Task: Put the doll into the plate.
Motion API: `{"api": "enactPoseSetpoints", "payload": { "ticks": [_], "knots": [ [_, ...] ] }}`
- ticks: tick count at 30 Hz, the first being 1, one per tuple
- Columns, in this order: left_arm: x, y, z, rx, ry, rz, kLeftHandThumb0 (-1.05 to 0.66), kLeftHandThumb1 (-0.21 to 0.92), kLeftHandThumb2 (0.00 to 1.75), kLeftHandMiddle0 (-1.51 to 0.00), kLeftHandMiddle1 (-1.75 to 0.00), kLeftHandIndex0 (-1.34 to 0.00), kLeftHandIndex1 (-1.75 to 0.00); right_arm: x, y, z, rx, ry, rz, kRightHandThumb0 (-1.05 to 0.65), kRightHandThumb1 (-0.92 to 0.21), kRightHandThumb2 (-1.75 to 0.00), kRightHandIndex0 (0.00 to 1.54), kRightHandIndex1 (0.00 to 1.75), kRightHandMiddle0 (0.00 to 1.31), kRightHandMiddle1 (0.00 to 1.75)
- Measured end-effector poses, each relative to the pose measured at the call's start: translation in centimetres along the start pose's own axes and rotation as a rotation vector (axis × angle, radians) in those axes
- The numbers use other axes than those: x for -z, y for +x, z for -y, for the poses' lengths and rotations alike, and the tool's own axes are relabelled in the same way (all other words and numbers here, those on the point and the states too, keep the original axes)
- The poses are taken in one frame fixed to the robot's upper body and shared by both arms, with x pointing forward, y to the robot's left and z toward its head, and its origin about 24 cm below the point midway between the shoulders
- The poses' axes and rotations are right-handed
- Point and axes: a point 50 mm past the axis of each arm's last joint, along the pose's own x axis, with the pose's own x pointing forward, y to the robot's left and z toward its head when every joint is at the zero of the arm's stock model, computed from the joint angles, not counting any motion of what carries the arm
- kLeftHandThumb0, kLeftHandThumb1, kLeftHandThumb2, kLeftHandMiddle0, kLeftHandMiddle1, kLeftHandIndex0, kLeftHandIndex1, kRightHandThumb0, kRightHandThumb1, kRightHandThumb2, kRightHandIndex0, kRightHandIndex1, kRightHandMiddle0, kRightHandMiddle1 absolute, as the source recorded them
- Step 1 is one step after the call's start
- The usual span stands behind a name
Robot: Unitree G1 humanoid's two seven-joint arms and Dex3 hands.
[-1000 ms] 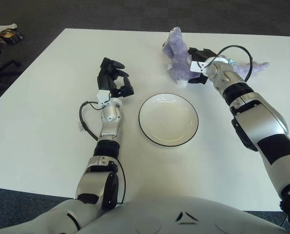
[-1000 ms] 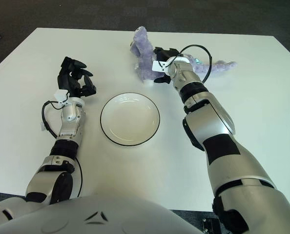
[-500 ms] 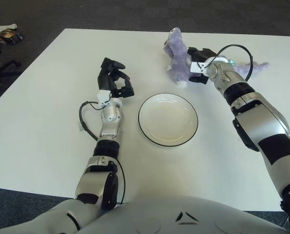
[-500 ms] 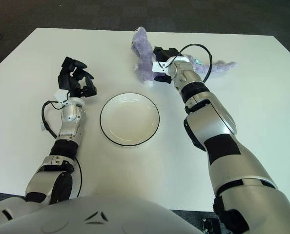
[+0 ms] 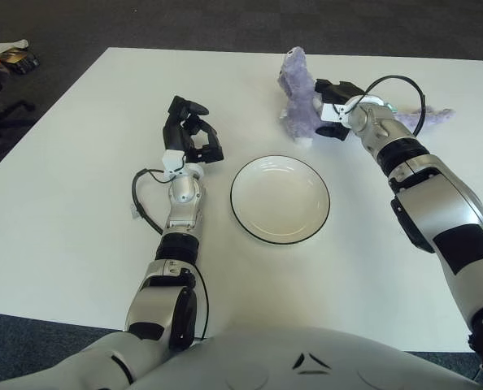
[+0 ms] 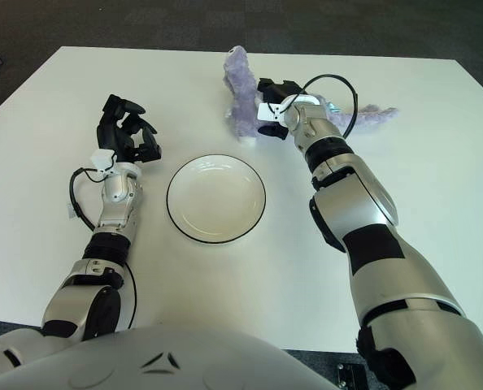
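Doll: a purple plush animal, standing upright at the far side of the table, beyond the plate and slightly to its right; its long tail trails off to the right behind the robot's forearm.
Right hand: pressed against the doll's right flank, its dark fingers closing on the plush body, but it is not yet grasping the doll.
Right arm: reaches forward and leftward from the near right edge, a black cable looping over the wrist.
Plate: white with a dark rim, nothing in it, lying flat at mid-table, near the doll but apart from it.
Left hand: raised just left of the plate, fingers curled inward and holding nothing.
Table: white, with dark carpet around it.
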Motion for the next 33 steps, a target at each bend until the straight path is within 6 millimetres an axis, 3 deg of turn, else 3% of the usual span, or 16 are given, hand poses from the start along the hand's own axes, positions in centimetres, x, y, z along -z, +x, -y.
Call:
{"api": "enactPoseSetpoints", "payload": {
  "ticks": [5, 12, 14, 19, 23, 33],
  "knots": [
    [0.01, 0.0, 0.0, 0.002, -0.001, -0.001, -0.02, 0.01, 1.66, -0.88, -1.75, -0.6, -1.7, 0.22, -0.1, 0.03, 0.015, 0.027, 0.008, 0.47, -0.3, -1.33, 0.61, 1.74, 0.73, 1.75],
    [0.01, 0.01, -0.04, 0.014, -0.001, 0.001, -0.02, 0.02, 1.65, -0.88, -1.75, -0.6, -1.68, 0.48, -0.2, 0.1, 0.032, 0.087, 0.014, 0.5, -0.24, -1.4, 0.66, 1.74, 0.9, 1.75],
    [0.0, 0.02, -0.07, 0.015, -0.002, 0.002, -0.01, 0.08, 1.59, -0.76, -1.75, -0.61, -1.71, 0.52, -0.22, 0.22, 0.04, 0.11, 0.014, 0.51, -0.21, -1.44, 0.69, 1.74, 0.91, 1.75],
    [0.0, 0.04, -0.1, 0.018, -0.003, 0.002, -0.01, 0.14, 1.53, -0.65, -1.75, -0.61, -1.74, 0.68, -0.23, 0.36, 0.049, 0.144, 0.002, 0.53, -0.18, -1.48, 0.72, 1.75, 0.92, 1.75],
    [0.0, 0.05, -0.11, 0.017, -0.004, 0.002, -0.02, 0.05, 1.62, -0.83, -1.75, -0.61, -1.68, 0.71, -0.22, 0.4, 0.055, 0.16, -0.007, 0.53, -0.17, -1.49, 0.72, 1.75, 0.92, 1.75],
    [-0.02, 0.05, -0.11, 0.017, -0.005, 0.002, -0.02, 0.02, 1.64, -0.88, -1.75, -0.61, -1.66, 1.04, -0.24, 0.35, 0.093, 0.25, -0.042, 0.53, -0.16, -1.51, 0.74, 1.75, 0.92, 1.75]
  ]
}}
